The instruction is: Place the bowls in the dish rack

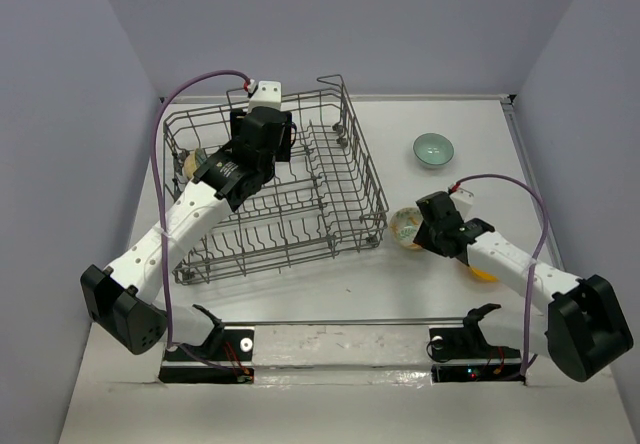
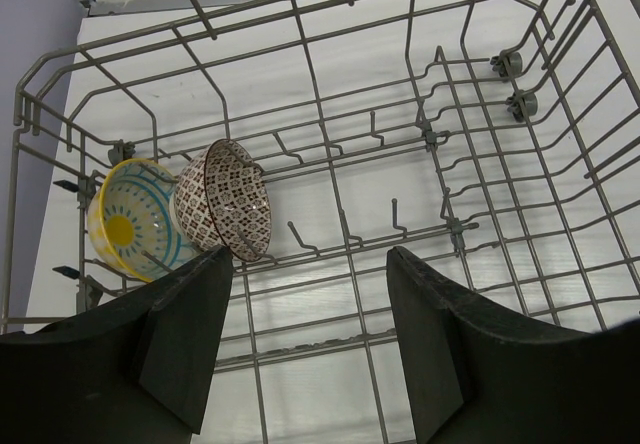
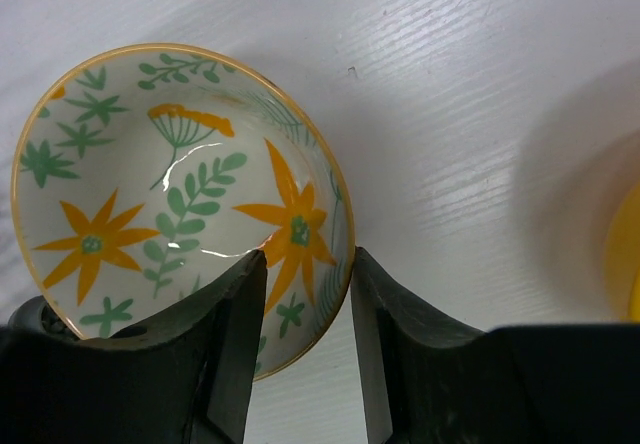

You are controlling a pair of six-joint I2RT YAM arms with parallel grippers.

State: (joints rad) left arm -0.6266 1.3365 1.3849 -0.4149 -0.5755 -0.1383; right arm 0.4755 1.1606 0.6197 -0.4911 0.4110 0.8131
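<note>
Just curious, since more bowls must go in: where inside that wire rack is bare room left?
In the dish rack, the middle and right tine rows stand bare, out to its wheeled wall. Crowded only at the left wall, where the yellow-centred bowl and brown patterned bowl sit together.

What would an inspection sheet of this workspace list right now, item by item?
Surface: white table, bare where visible.
Job's things: large grey wire dish rack holds two bowls standing on edge, a white bowl with yellow floral centre and a brown patterned bowl. The pale teal bowl, the white bowl with green-orange leaf pattern and the plain orange-yellow bowl are on the table.
Clutter: nothing seen.
Grippers: left gripper open and empty above the rack; right gripper astride the leaf-pattern bowl's rim, grip unclear.
Cables: a purple cable loops from each arm.
Surroundings: plain pale lilac walls.
</note>
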